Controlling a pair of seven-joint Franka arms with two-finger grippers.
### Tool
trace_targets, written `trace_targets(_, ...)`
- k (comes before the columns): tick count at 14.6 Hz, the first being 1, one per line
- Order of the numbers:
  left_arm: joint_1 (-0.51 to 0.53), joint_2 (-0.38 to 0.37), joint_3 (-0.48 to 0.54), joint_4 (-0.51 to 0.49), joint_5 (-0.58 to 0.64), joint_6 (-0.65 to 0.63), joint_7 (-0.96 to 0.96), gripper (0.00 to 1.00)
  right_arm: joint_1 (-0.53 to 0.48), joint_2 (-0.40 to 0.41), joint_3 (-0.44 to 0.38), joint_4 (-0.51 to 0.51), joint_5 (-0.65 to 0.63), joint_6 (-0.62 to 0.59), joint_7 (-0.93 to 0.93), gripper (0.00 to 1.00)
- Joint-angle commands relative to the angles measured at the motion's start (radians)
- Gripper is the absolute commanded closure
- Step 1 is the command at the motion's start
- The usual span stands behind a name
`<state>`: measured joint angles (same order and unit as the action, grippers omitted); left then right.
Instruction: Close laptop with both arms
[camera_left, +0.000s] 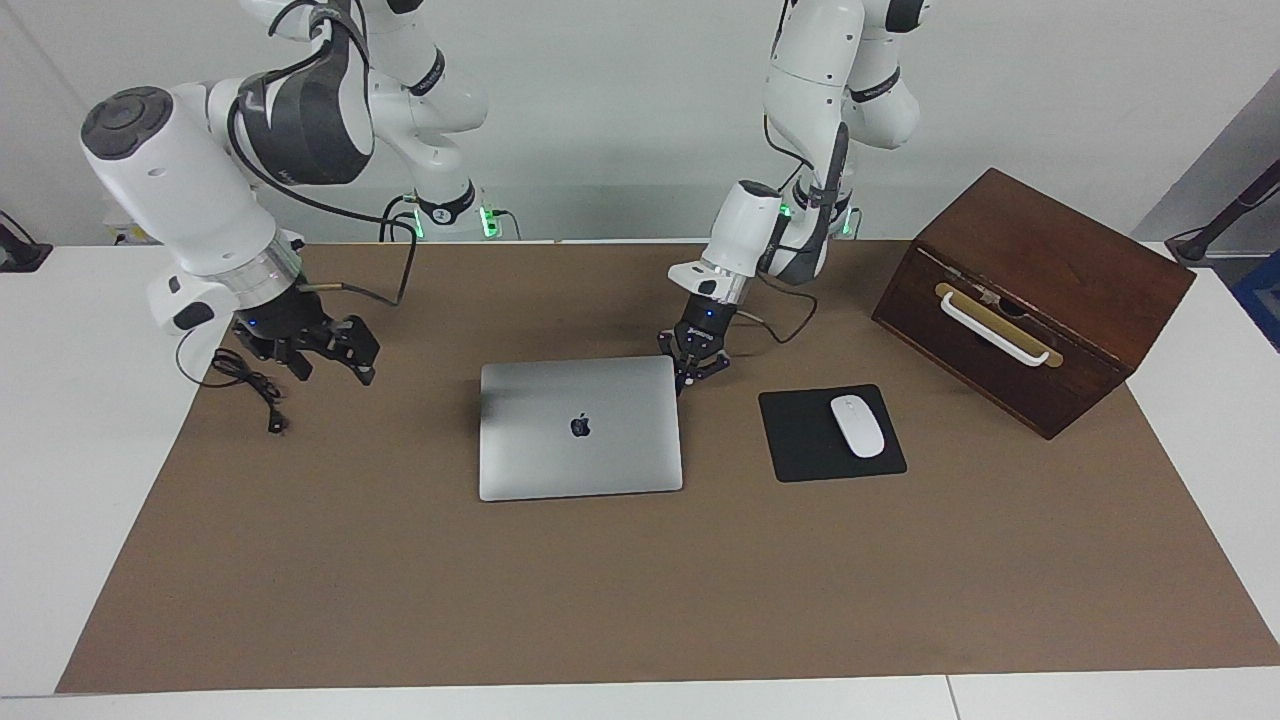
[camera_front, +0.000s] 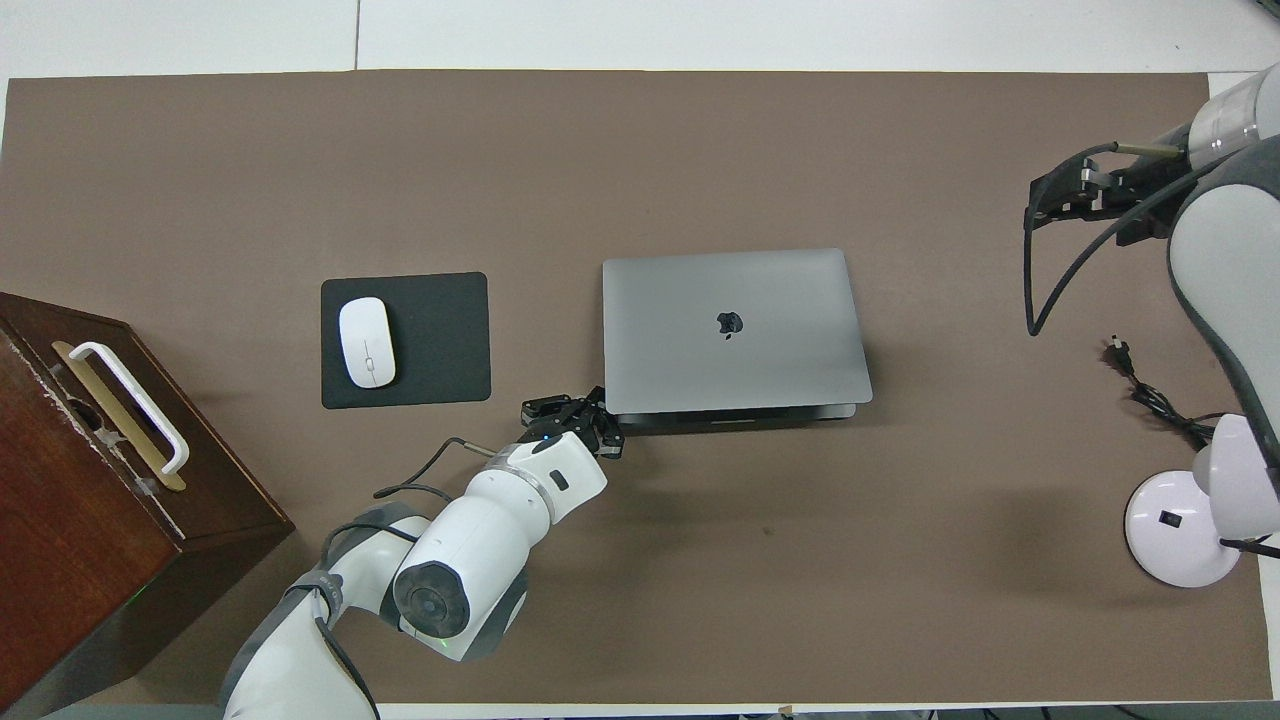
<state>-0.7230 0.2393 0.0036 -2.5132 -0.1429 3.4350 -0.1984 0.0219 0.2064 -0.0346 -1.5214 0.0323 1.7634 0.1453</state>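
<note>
The silver-grey laptop (camera_left: 580, 428) (camera_front: 735, 330) lies in the middle of the brown mat with its lid down flat and the apple logo facing up. My left gripper (camera_left: 697, 368) (camera_front: 575, 420) is shut and low, right beside the laptop's corner that is nearest the robots toward the left arm's end. It holds nothing. My right gripper (camera_left: 325, 355) (camera_front: 1060, 195) hangs open and empty above the mat toward the right arm's end, well clear of the laptop.
A black mouse pad (camera_left: 800, 440) with a white mouse (camera_left: 858, 425) lies beside the laptop toward the left arm's end. Past it stands a brown wooden box (camera_left: 1030, 300). A white lamp base (camera_front: 1180, 530) and its black cable (camera_left: 250, 385) lie under the right arm.
</note>
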Motion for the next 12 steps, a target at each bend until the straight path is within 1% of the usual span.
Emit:
trace_targets(1,0.017,-0.129,-0.001,-0.035,-0.004,-0.166,-0.003,1.00,-0.004,0.007,0.013,0.012,-0.127,0.052,-0.018,0.00)
trace_targets(3,0.030,-0.205,0.000,-0.035,-0.004,-0.296,0.000,1.00,-0.005,0.004,0.012,0.014,-0.152,0.053,-0.030,0.00)
trace_targets(5,0.048,-0.265,0.000,-0.035,-0.004,-0.403,0.000,1.00,-0.005,-0.008,0.013,0.012,-0.218,0.053,-0.099,0.00)
trace_targets(6,0.051,-0.296,0.001,-0.033,-0.004,-0.466,0.000,1.00,-0.007,-0.016,0.013,0.012,-0.213,0.050,-0.101,0.00)
trace_targets(9,0.068,-0.373,0.007,-0.022,-0.004,-0.630,0.007,1.00,0.000,-0.065,0.016,-0.020,-0.154,0.010,-0.021,0.00)
trace_targets(12,0.082,-0.434,0.013,0.019,-0.006,-0.797,0.007,1.00,-0.007,-0.091,0.015,-0.020,-0.077,-0.015,-0.007,0.00)
